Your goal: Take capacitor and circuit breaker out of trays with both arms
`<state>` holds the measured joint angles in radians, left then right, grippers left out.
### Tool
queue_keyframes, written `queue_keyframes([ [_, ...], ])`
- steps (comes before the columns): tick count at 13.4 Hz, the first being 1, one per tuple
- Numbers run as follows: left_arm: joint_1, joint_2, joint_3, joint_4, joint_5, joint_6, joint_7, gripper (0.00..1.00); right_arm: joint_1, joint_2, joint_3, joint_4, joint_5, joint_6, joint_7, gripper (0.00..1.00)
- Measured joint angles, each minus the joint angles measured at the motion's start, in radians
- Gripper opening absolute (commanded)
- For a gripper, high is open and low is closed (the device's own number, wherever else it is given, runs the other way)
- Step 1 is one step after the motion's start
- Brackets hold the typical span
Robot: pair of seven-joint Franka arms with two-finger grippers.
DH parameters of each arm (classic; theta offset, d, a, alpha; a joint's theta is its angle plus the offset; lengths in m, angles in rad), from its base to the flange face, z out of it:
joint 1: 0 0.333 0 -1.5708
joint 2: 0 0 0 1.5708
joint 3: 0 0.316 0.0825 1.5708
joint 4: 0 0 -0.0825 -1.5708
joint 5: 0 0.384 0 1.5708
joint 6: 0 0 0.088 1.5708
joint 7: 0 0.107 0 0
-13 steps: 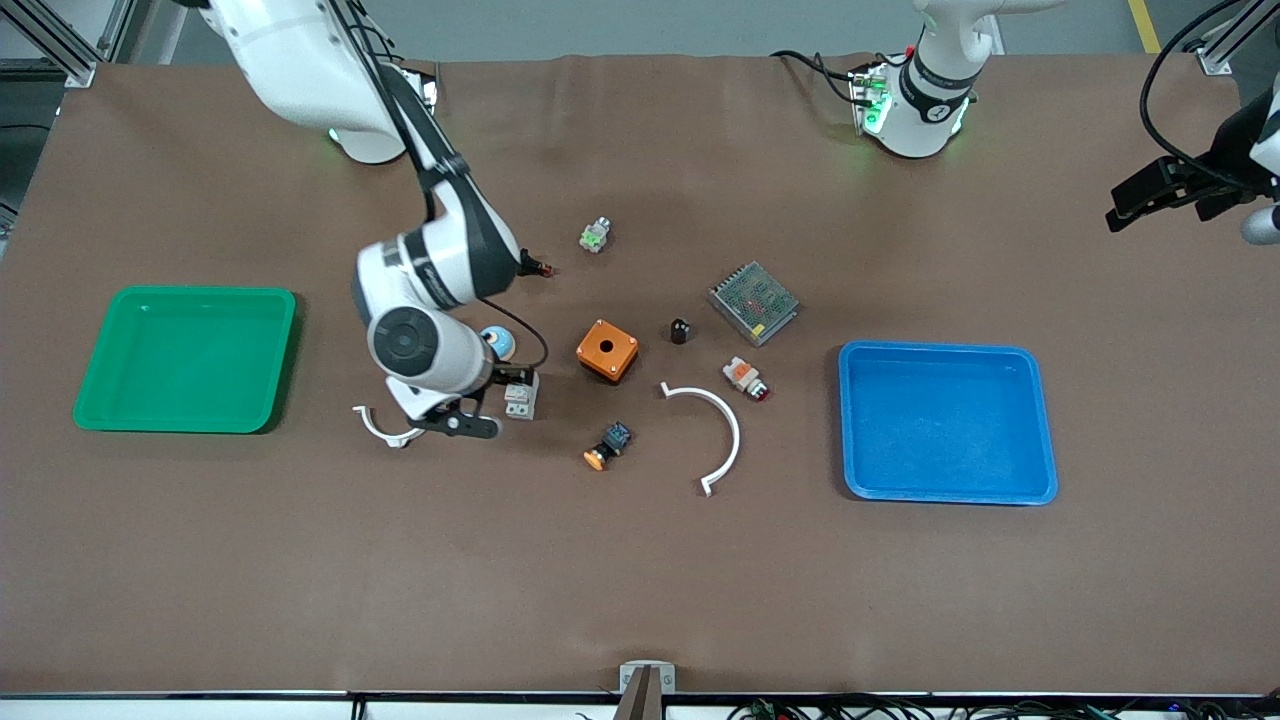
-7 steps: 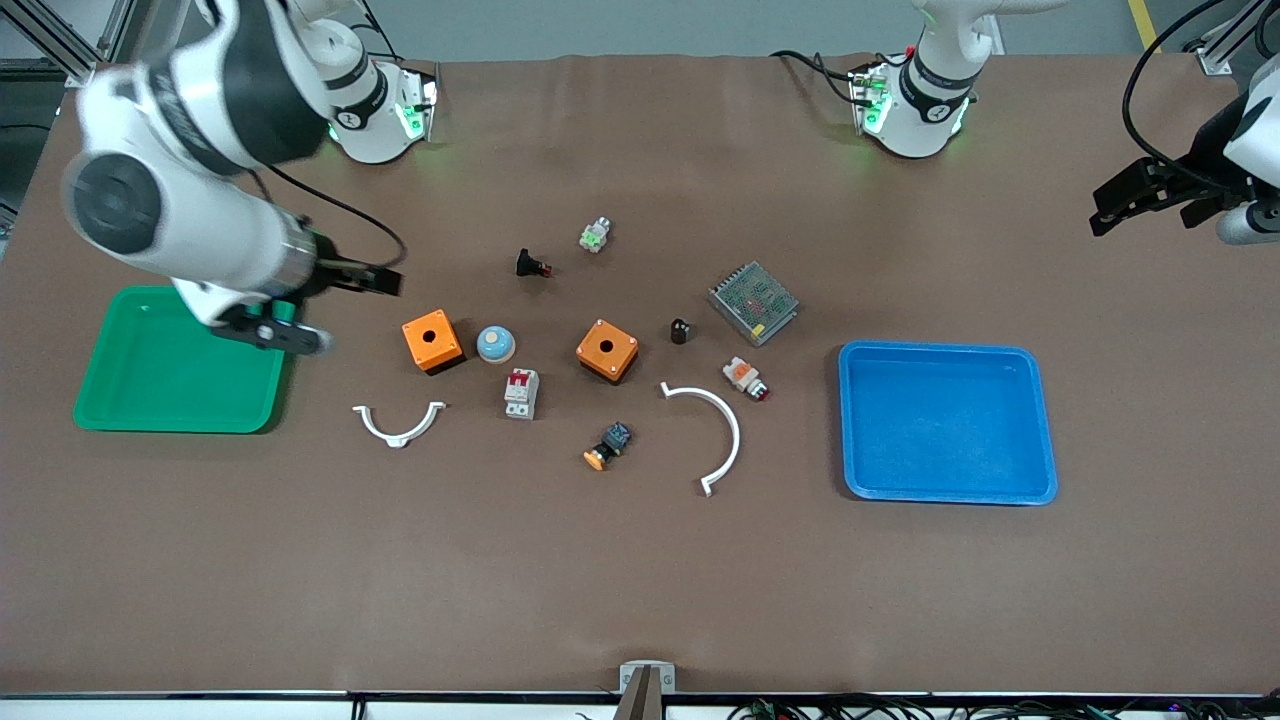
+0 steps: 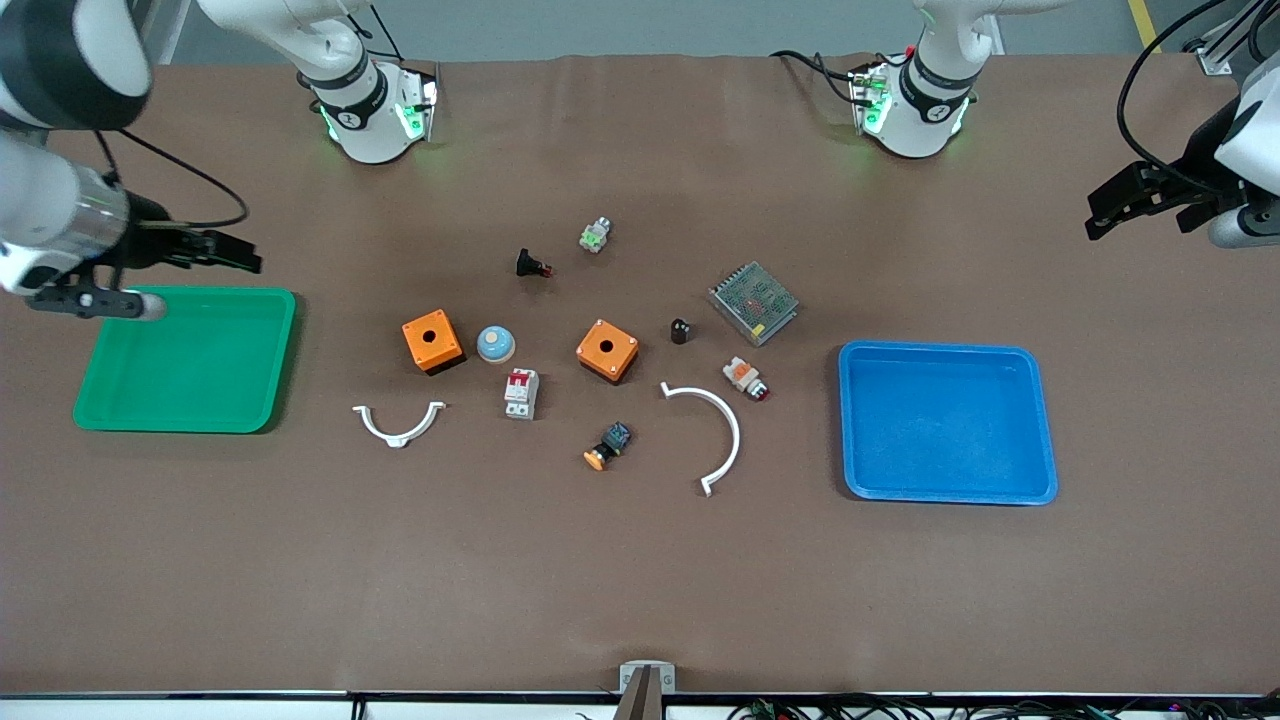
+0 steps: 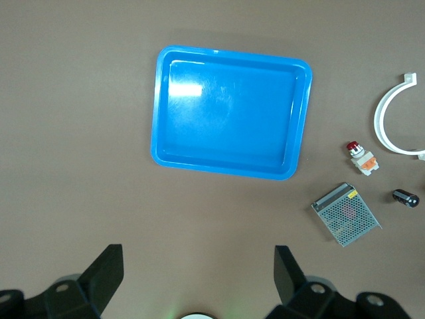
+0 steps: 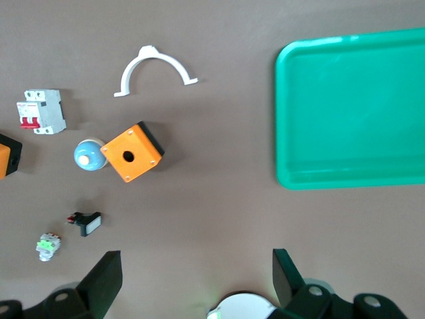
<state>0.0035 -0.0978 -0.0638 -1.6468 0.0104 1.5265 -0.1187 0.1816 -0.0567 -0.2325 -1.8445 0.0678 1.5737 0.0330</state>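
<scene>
The capacitor [image 3: 680, 331], a tiny black cylinder, stands on the table between an orange box and a mesh-covered unit; it also shows in the left wrist view [image 4: 406, 197]. The breaker [image 3: 520, 392], white-grey with red toggles, lies nearer the front camera than a blue dome; it also shows in the right wrist view [image 5: 42, 111]. My right gripper [image 3: 205, 287] is open and empty, up over the green tray's farther edge [image 5: 197, 267]. My left gripper [image 3: 1150, 228] is open and empty, high over the table's left-arm end [image 4: 198, 266].
A green tray [image 3: 285, 360] lies at the right arm's end and a blue tray [image 3: 848, 420] at the left arm's end. Between them lie two orange boxes [image 3: 432, 341] [image 3: 607, 350], a blue dome [image 3: 495, 344], two white arcs [image 3: 398, 423] [image 3: 715, 430], a mesh unit [image 3: 754, 302] and several buttons.
My right gripper has risen from beside the breaker and swung to the green tray, empty. The breaker stays on the table. My left gripper has barely shifted.
</scene>
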Motion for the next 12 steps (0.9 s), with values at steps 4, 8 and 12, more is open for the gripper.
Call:
queue_keyframes([
  [4, -0.017, 0.0, -0.007, 0.0, 0.0, 0.004, 0.0, 1.0, -0.054, -0.013, 0.002, 0.055, -0.009, 0.007, -0.069, 1.0],
  [8, -0.018, 0.01, -0.021, 0.001, 0.0, 0.006, 0.0, 1.0, -0.054, -0.013, 0.01, 0.134, -0.026, 0.008, -0.069, 1.0],
  [12, -0.017, 0.014, -0.021, 0.01, 0.0, 0.009, 0.0, 1.0, -0.051, -0.009, 0.016, 0.163, -0.044, 0.018, -0.069, 1.0],
])
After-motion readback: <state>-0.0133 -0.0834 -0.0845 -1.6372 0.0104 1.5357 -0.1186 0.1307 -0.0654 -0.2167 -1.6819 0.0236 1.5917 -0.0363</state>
